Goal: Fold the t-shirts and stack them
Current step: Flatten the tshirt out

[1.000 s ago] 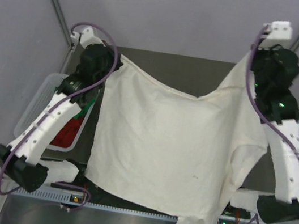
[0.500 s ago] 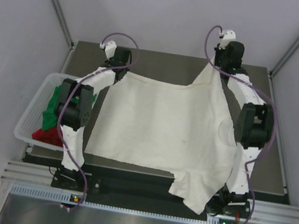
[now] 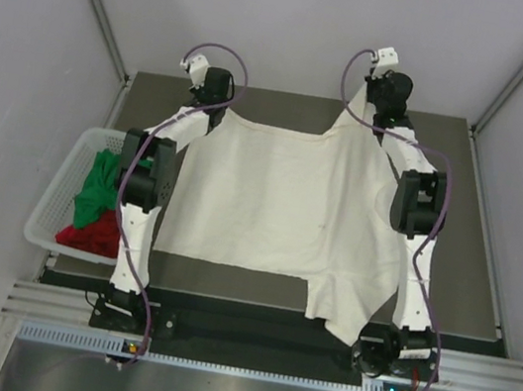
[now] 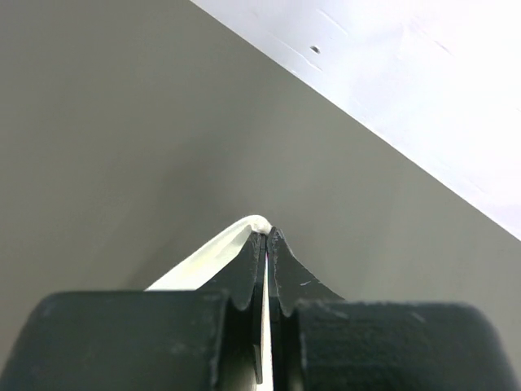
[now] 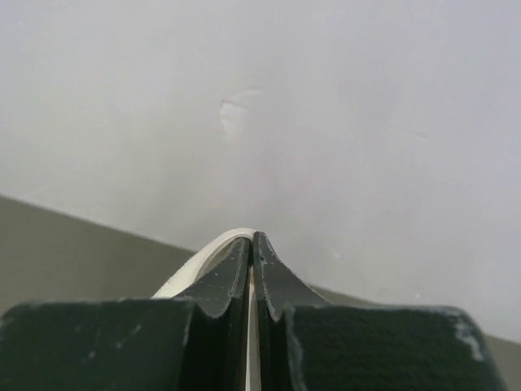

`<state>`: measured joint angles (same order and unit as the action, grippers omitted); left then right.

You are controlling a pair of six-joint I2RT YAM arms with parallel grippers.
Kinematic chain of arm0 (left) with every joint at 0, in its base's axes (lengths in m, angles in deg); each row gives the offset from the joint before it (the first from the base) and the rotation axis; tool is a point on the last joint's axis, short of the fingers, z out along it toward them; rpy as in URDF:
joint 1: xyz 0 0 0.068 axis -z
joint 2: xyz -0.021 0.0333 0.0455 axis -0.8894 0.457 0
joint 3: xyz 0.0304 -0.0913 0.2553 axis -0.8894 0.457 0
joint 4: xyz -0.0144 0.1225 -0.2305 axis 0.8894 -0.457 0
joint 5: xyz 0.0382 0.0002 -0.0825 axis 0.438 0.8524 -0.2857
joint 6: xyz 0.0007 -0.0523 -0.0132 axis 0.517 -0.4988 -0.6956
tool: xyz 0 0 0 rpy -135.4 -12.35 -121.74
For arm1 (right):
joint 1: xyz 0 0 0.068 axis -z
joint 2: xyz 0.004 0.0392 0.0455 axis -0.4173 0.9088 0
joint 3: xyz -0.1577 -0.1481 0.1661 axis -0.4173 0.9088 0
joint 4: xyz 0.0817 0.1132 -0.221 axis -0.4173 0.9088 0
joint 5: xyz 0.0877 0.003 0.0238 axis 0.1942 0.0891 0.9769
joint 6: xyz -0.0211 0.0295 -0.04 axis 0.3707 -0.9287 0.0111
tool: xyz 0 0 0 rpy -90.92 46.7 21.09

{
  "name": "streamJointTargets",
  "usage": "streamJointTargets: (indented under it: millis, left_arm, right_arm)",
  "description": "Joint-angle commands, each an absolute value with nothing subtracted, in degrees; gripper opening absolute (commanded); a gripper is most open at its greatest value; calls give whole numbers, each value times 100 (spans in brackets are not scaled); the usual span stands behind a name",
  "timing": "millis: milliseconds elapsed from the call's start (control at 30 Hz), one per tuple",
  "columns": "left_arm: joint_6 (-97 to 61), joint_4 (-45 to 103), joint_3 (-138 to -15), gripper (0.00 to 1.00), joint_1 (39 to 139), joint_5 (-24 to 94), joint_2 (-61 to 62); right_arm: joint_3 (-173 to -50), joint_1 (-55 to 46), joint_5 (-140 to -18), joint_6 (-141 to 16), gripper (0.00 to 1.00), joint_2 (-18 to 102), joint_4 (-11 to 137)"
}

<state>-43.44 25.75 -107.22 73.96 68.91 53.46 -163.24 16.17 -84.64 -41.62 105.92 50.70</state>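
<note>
White mesh basket holding green t-shirt and red t-shirt, cream t-shirt outside

Top view: the left arm covers part of the green t-shirt, the red t-shirt and the basket. Wrist views: the left gripper and right gripper hide all but a thin edge of the cream-white t-shirt. Its near right flap is possibly a sleeve; its shape is unclear.

The cream t-shirt is soft, matt, lightly creased cloth. My table looks smooth and matt. The basket is white plastic mesh; my left end effector is matt black plastic.
</note>
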Motion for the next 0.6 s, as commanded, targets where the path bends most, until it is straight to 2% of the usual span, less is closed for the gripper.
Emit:
streamJointTargets:
  millis: [0, 367, 567]
  left_arm:
    - [-4216, 3030, -11040, 0, 7362, 7351, 5529]
    - [-4093, 3179, -12059, 0, 7238, 7063, 6258]
    - [-4084, 3242, -12008, 0, 7186, 6966, 6119]
  right_arm:
    - [-16910, 1657, -8668, -3944, 0, 10891, 3670]
    - [-17824, 1912, -8773, -4683, 1, 11788, 2966]
    - [-17825, 2027, -8712, -4683, 0, 11815, 3045]
